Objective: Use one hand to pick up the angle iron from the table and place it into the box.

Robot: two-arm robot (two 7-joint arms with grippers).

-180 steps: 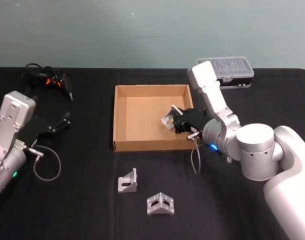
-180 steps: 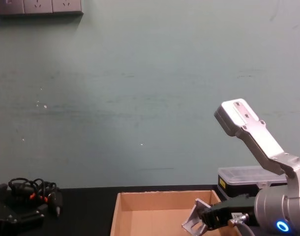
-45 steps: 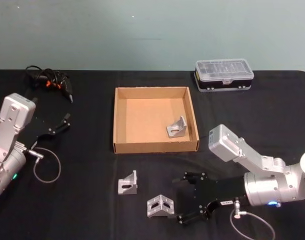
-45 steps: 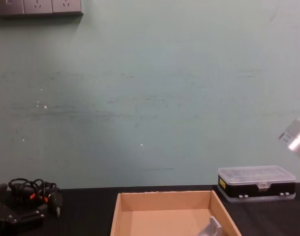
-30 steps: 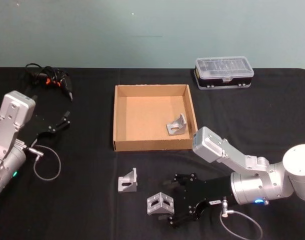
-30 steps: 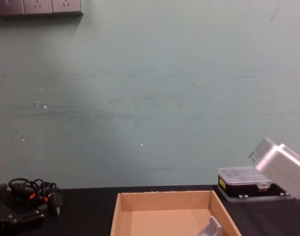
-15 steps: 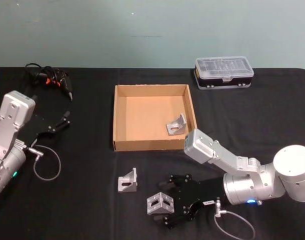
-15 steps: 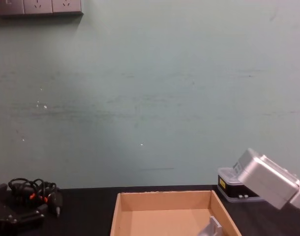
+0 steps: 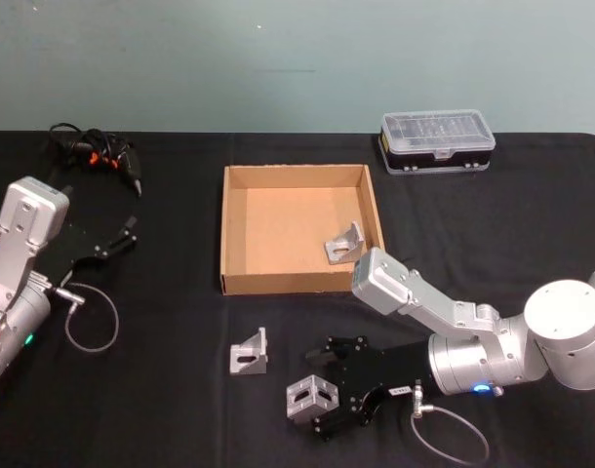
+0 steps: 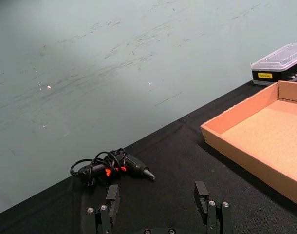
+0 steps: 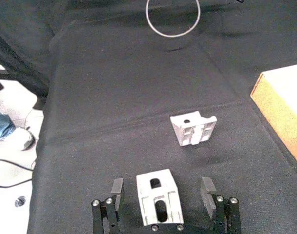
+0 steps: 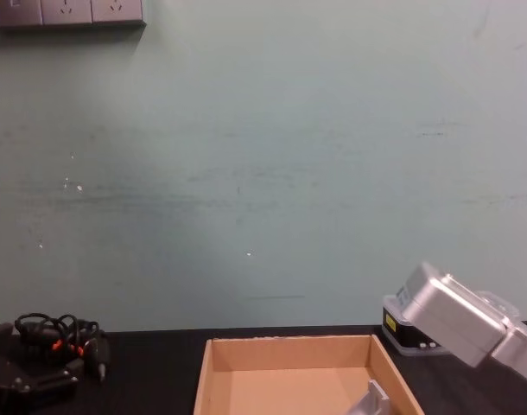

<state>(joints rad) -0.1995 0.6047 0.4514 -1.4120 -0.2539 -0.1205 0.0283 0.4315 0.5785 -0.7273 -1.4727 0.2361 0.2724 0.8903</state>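
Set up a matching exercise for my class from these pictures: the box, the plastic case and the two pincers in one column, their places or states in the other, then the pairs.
Things:
1. box
2. plastic case
3. left pincer
4. right pincer

Places or states:
A. open, holding nothing, at the left side of the table
B. open, fingers either side of an angle iron lying on the table
C. far side of the table, right of the box
D. middle of the table, one angle iron inside

Pairs: 1-D, 2-C, 3-A, 4-B.
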